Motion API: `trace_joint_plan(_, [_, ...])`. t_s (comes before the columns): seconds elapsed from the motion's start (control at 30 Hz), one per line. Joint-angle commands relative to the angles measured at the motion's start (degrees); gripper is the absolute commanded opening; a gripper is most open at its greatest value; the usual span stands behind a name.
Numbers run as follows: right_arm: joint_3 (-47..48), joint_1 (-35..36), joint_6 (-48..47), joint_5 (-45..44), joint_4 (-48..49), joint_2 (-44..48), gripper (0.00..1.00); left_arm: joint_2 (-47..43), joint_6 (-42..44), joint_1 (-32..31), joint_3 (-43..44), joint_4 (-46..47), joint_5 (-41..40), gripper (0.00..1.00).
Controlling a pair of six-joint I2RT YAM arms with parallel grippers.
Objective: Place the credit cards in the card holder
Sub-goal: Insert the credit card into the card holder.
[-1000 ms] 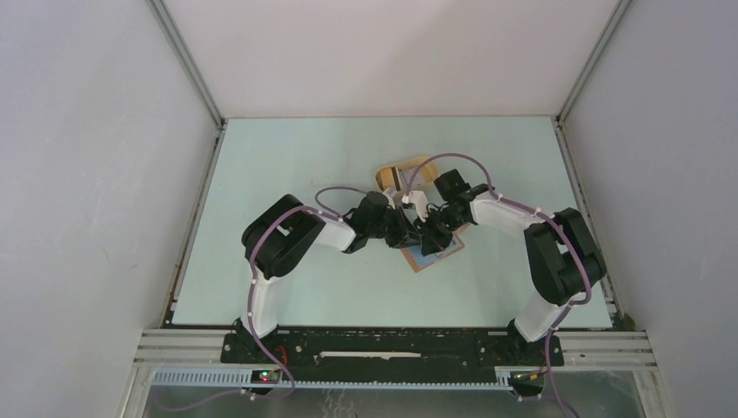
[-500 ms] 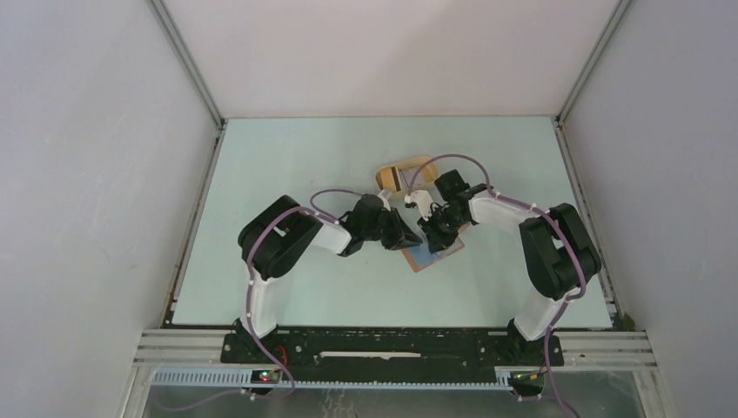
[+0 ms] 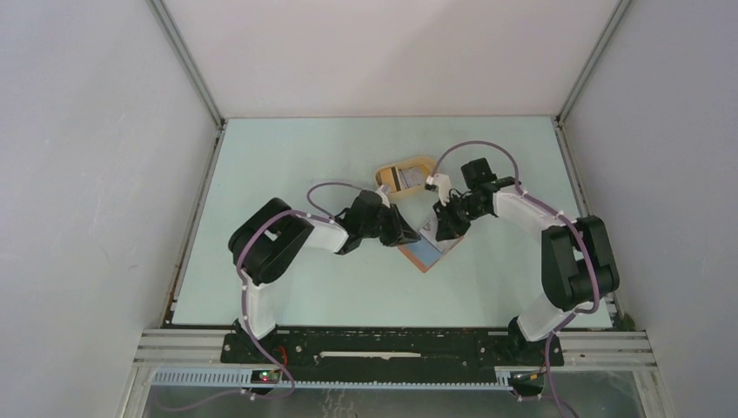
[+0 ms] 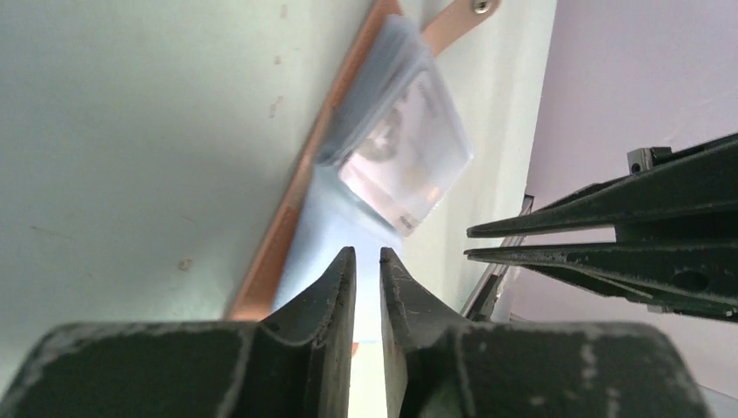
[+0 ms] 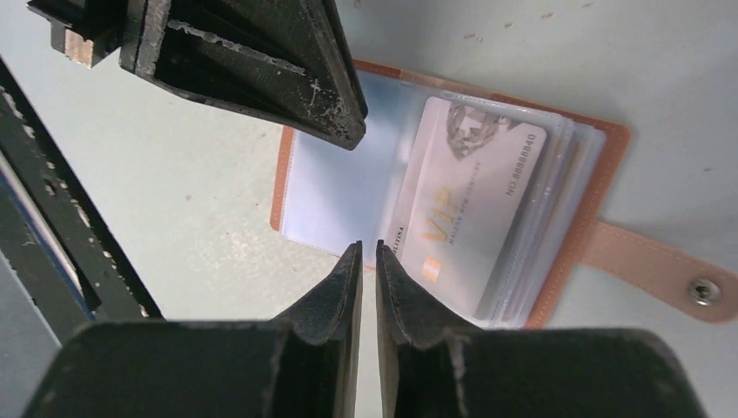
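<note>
Left gripper (image 3: 402,237): jaws nearly together, empty, at open card holder (image 3: 430,248) on table (image 3: 287,165). White card (image 5: 474,213) inside clear sleeve. Right gripper (image 3: 446,228): jaws nearly together, empty. Beyond, yellow tray (image 3: 402,177) with cards (image 3: 406,179).

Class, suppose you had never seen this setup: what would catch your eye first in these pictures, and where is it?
The open brown card holder lies flat mid-table, a pale VIP card in its clear sleeves and its snap tab stretched out. Both arms bend inward over it, the left gripper and the right gripper nearly shut on nothing. Just behind sits a yellow oval tray holding another card.
</note>
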State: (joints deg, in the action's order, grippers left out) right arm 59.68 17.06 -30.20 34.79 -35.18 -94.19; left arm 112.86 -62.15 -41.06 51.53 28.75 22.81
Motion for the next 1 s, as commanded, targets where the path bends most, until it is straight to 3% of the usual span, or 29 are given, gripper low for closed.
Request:
trace_joint_plan(0.0, [1.95,-3.14,-1.35,6.27,-0.72,3.91,0.18,-7.84,6.44,0.33,-0.80,-2.67,-2.79,0.22])
trace_joint_plan(0.27, [1.93,-6.42,-1.38,11.30,-0.53,7.41,0.21,-22.04,17.64,0.28,-3.91,-12.39,-11.69,0.25])
trace_joint_plan(0.47, [1.99,-4.95,-3.47,13.46,-3.14,5.19,0.22,-37.94,26.02,0.28,-8.00,-21.00,-25.31,0.29])
trace_joint_plan(0.57, [1.98,-3.65,-3.62,12.37,-3.17,2.95,0.23,-46.28,28.08,0.37,-11.23,-22.20,-32.45,0.43])
trace_joint_plan(0.63, [2.01,-2.56,-3.55,11.05,-2.90,1.57,0.24,-51.81,27.94,0.57,-14.44,-21.41,-36.97,0.60])
trace_joint_plan(0.73, [2.70,-0.96,-3.40,9.74,-3.46,-0.95,0.24,-58.79,23.47,1.41,-20.08,-20.70,-43.82,0.97])
trace_joint_plan(0.97, [4.75,3.65,-0.44,1.32,-2.90,-6.99,0.24,-67.63,17.64,4.65,-31.28,-15.49,-35.22,1.00])
